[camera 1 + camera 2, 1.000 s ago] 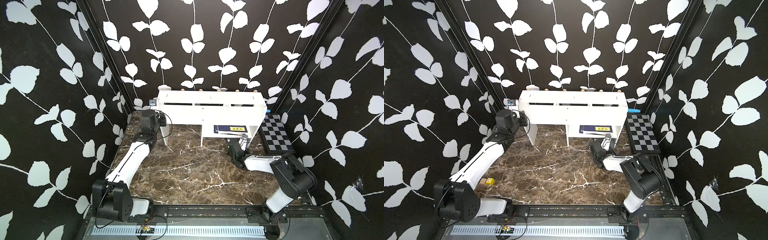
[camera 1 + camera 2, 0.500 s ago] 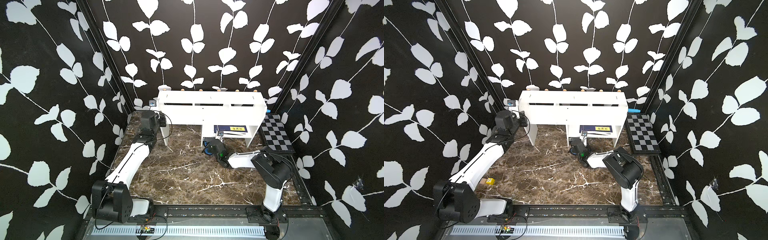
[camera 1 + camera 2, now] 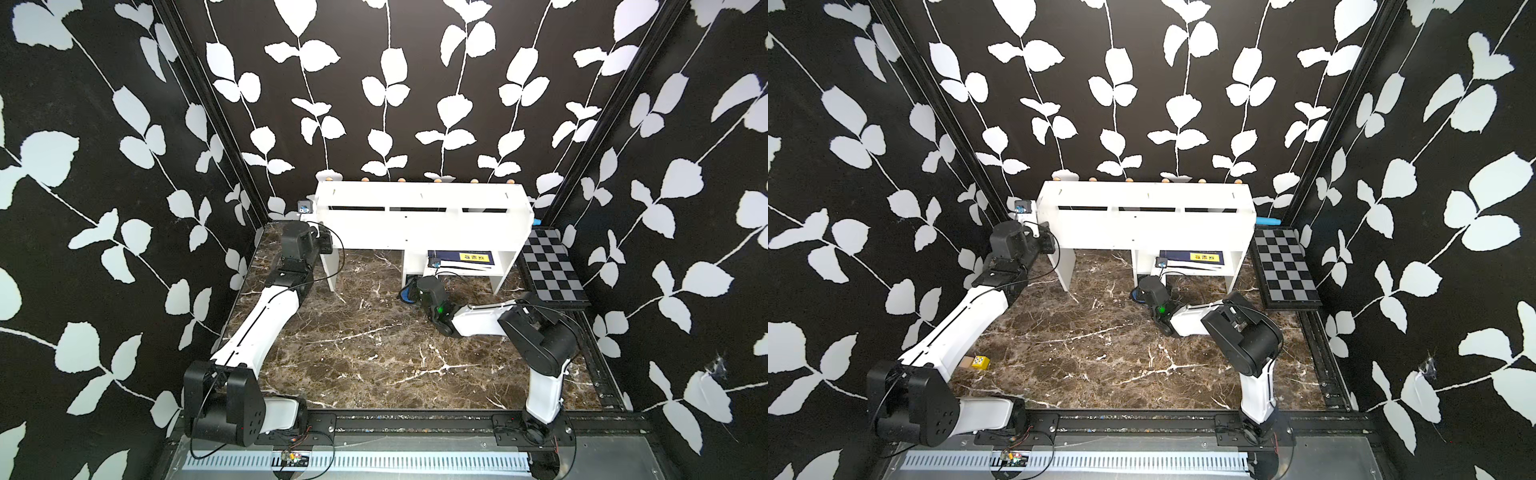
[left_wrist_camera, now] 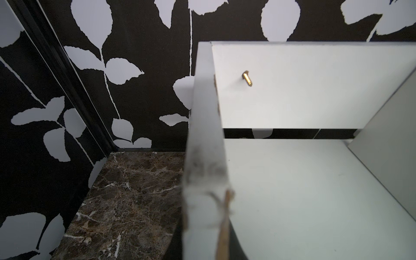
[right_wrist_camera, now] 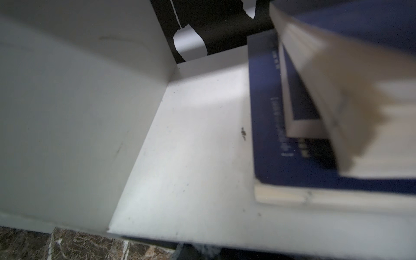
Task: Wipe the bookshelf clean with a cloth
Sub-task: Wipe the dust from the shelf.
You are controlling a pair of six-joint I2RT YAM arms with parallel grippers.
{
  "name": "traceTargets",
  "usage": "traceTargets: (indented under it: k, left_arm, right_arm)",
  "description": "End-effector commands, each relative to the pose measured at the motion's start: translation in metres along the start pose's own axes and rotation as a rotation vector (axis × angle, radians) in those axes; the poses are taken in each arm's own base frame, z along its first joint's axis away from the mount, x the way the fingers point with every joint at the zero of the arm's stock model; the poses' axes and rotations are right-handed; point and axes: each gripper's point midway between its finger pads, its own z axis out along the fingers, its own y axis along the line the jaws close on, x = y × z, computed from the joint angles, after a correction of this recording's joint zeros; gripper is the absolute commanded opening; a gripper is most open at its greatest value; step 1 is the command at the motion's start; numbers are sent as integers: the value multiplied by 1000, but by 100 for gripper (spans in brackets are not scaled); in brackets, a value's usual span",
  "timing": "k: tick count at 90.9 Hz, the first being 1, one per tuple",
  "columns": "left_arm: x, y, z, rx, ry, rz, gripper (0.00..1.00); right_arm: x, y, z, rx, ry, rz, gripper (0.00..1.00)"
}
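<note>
As the right gripper (image 3: 415,286) is dragging its clamped cloth (image 3: 404,295) leftward, the bookshelf (image 3: 419,228) is getting wiped down low, the left gripper (image 3: 326,245) pinching its end.

White bookshelf (image 3: 424,226); table (image 3: 353,353) of brown marble veined white; black walls (image 3: 124,166) patterned with white leaves and stems; board (image 3: 552,270) chequered black and grey; navy book (image 3: 446,258) bearing a yellow label (image 3: 473,257); blue cloth (image 3: 403,293); yellow cube (image 3: 981,362)

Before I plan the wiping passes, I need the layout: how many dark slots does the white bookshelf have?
3, in a row along the upper board of the bookshelf: left slot, middle slot, right slot. All show in both top views; none seems hidden.
</note>
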Motion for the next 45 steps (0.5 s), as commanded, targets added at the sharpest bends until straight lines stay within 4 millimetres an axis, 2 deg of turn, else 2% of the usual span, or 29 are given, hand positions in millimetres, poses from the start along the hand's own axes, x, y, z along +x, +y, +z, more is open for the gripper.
traceTargets:
  k: [1,10,18,25,31,45]
  left_arm:
    - [-12,-4,-9,22,-48,-41,0]
    - [-11,-6,-9,33,-47,-42,0]
    - [-12,-9,-9,47,-50,-45,0]
    - [-13,-9,-9,50,-52,-46,0]
    - [-13,-8,-10,43,-53,-42,0]
    - [-12,-2,-11,11,-53,-37,0]
  right_arm:
    - [5,30,6,-93,11,-12,0]
    - [28,33,9,-105,63,-27,0]
    - [34,32,7,-116,67,-9,0]
    - [27,29,3,-104,50,-14,0]
    - [18,19,-4,-55,14,-26,0]
    - [-8,-30,-28,140,-80,-72,0]
